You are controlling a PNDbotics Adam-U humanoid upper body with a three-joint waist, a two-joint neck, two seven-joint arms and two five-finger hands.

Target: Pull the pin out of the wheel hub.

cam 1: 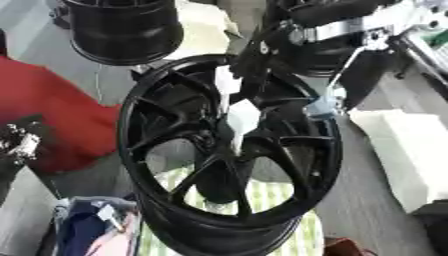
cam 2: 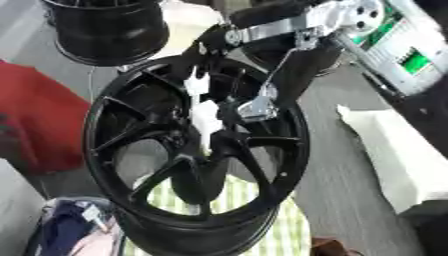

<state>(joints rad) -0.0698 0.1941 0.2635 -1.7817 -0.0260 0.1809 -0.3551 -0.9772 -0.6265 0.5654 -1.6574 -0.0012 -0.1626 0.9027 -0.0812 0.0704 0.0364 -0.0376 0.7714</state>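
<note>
A black spoked wheel (cam 1: pixel 175 100) stands tilted in the middle. From its hub (cam 1: pixel 213 141) two short white pins stick up toward me. My right arm comes in from the upper right, and my right hand (cam 1: pixel 249 57) reaches down over the hub, its dark fingers curled round one pin's upper part. A silver joint of the hand (cam 2: pixel 258 107) shows just right of the pins. My left hand (cam 1: pixel 17 142) is a dark shape with silver bits at the left edge, well away from the wheel.
A second black rim (cam 1: pixel 122 30) stands at the back left. Red cloth (cam 1: pixel 44 115) lies left of the wheel, a white foam block (cam 1: pixel 402 150) right of it. A green-striped cloth (cam 1: pixel 280 200) lies under the wheel. A blue and pink bundle (cam 1: pixel 92 230) sits at the lower left.
</note>
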